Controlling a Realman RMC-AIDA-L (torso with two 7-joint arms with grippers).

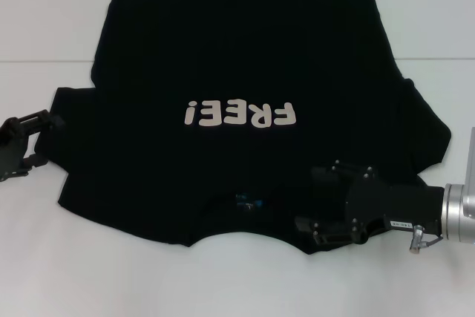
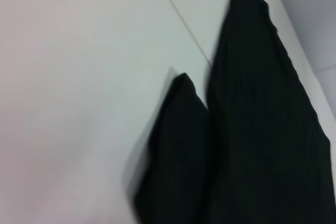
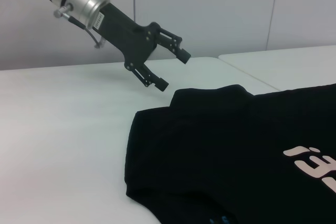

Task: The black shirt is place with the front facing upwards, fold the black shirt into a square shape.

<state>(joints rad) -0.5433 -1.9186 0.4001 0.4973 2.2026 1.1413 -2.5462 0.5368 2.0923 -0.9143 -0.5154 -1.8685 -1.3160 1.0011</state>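
The black shirt (image 1: 245,72) lies flat on the white table, front up, with its off-white "FREE!" lettering (image 1: 241,113) and its blue neck label (image 1: 249,202) toward the near edge. My left gripper (image 1: 46,139) is open just off the shirt's left sleeve (image 1: 74,116); in the right wrist view it (image 3: 170,69) hovers above that sleeve (image 3: 210,95). My right gripper (image 1: 315,200) is open over the shirt's near right shoulder, with nothing between its fingers. The left wrist view shows the sleeve (image 2: 178,145) and the shirt body (image 2: 262,129).
The white table (image 1: 44,35) extends around the shirt, with a seam (image 2: 184,24) crossing it on the left. Bare tabletop (image 1: 148,280) runs along the near edge. A wall (image 3: 210,14) stands behind the table.
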